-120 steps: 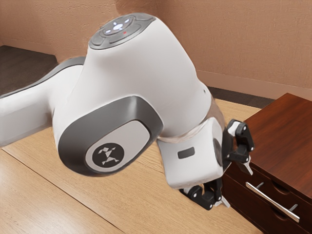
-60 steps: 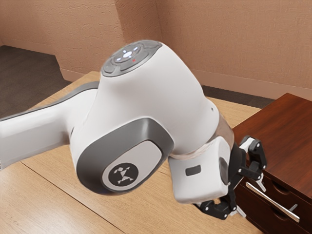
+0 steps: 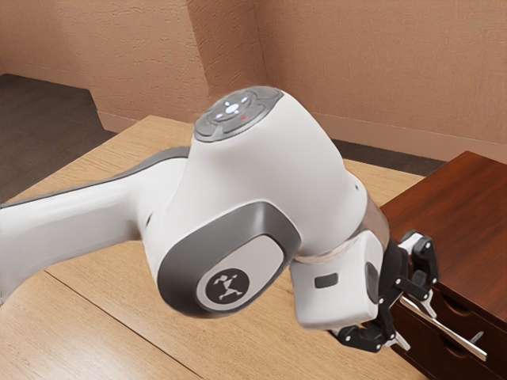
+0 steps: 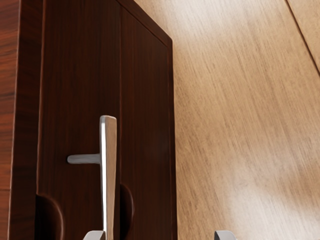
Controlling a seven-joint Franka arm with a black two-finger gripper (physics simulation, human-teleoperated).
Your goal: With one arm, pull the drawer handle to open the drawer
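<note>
Exterior view, left to right: white arm (image 3: 238,229) enters from the left edge and fills the centre of the frame over the light wooden desk (image 3: 71,332). The hand (image 3: 413,323) sits at lower right, pointed at the front of the dark wood cabinet (image 3: 467,206) on the right edge. Hand is spread wide and has hold of nothing. One black finger is up by the cabinet's top edge, the other low by the desk.

Drawer handle (image 3: 445,330) = silver bar on the drawer front (image 3: 451,360), lower right corner of the frame, just right of the hand. Its long axis slants from upper left to lower right along the front. The near end of the bar reaches in by the fingers; contact can't be confirmed. Drawer looks shut, front flush with the cabinet.

Wrist view: bar (image 4: 107,175) runs straight away from the hand, crosswise to the line between the fingertips (image 4: 224,235), so the orientation suits a pinch. The bar lines up with one fingertip, not the middle of the gap; the other tip is well apart, over the desk (image 4: 240,125).

Judgement: approach almost done, no grasp yet. Next move likely needs a small sideways shift to centre the bar, then closing and pulling away from the cabinet. Risk: finger lands on the bar end-on.
</note>
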